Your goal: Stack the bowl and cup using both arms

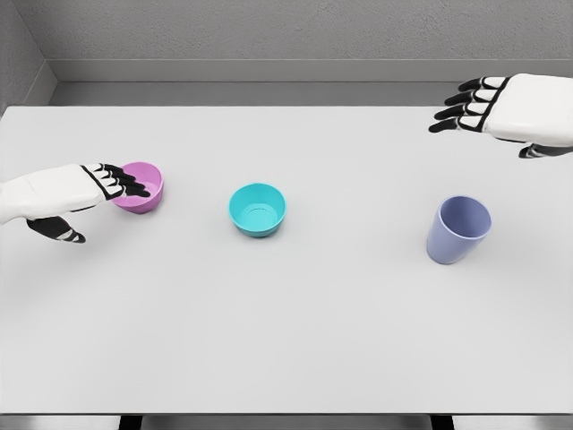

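On the white table (pixel 286 340) a teal bowl (pixel 257 209) sat upright near the middle, with a pink bowl (pixel 143 187) well apart at its nine o'clock and a lavender cup (pixel 457 229) well apart at its three o'clock, standing upright. The left hand (pixel 67 193) reached in from nine o'clock, its black fingers (pixel 125 184) stretched flat over the pink bowl's near rim, thumb hanging below, gripping nothing. The right hand (pixel 510 109) hovered at two o'clock, above and beyond the cup, fingers loosely extended and holding nothing.
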